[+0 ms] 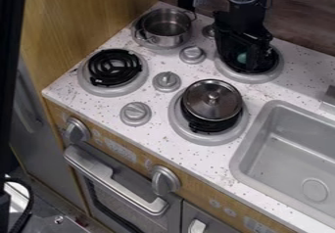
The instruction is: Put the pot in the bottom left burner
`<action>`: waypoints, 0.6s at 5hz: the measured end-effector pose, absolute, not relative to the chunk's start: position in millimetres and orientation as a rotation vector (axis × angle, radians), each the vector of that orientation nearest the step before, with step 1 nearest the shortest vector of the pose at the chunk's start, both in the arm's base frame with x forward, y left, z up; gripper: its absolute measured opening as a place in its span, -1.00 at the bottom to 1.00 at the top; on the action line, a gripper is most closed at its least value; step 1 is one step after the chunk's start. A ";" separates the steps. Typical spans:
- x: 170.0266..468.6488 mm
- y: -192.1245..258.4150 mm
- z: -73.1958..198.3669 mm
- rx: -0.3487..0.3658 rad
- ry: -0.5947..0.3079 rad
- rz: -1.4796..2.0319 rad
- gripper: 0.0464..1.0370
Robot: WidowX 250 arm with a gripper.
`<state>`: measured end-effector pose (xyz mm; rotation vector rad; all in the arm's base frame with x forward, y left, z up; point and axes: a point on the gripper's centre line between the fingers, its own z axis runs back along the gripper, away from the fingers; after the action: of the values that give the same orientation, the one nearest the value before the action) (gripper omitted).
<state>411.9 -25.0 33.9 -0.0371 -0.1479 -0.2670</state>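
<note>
Beside a wooden wall panel, the speckled white surface (157, 129) holds a sink (281, 144) and four burners. The open metal pot (163, 40) sits on the back left burner (145, 45), behind the front left burner (114, 68). A pot lid (212, 100) rests front right. The end effector (247, 56) hangs over the back right burner (273, 73); I cannot tell whether it is open or closed.

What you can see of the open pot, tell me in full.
The pot is round and silvery, metal by its look, with shiny, fairly straight sides, an open top without a lid, and loop handles on opposite sides. It stands upright on the upper-left burner, and nothing grips it.
</note>
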 end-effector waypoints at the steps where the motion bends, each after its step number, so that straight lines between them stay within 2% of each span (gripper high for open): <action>1: 404.4 -24.7 13.1 -0.042 -0.091 -0.266 0.92; 3: 413.9 6.5 15.6 -0.024 -0.127 -0.241 0.92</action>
<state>413.9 6.5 15.6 -0.0245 -0.1273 -0.2406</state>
